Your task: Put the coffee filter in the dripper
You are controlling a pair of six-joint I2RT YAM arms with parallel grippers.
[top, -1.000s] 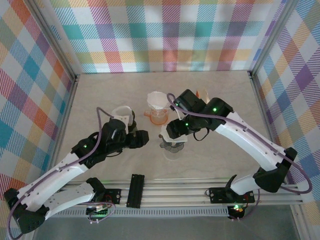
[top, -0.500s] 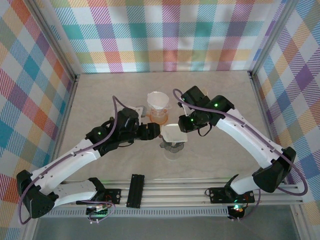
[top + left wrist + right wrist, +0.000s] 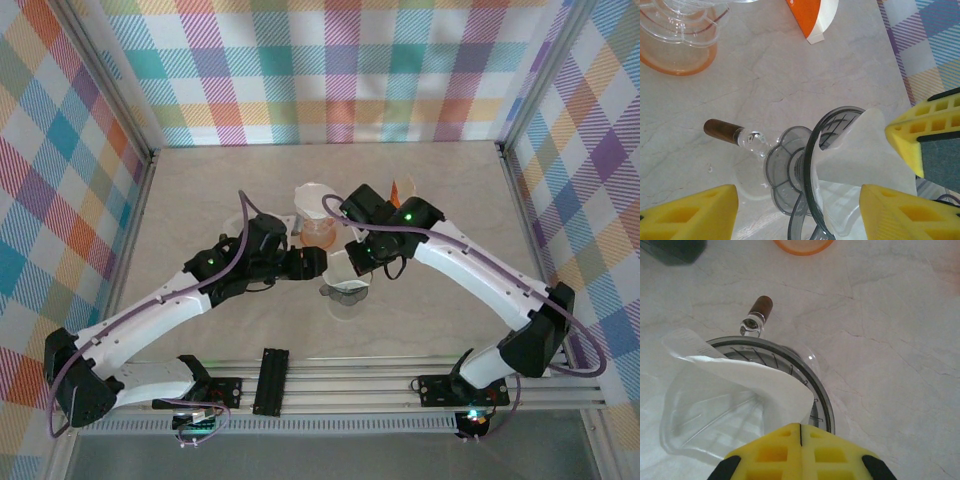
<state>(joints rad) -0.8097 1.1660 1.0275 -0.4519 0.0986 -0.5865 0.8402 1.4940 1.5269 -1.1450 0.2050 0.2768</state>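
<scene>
My right jaws pinch the filter (image 3: 750, 385), half inside the dripper (image 3: 824, 405); left jaws gape open. Released crooked, it could spring out.

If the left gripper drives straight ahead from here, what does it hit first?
Most likely the grey dripper: it sits right between the fingers of the open left gripper, with the coffee filter, pinched by the right gripper, at its rim. Depth is hard to judge.
</scene>
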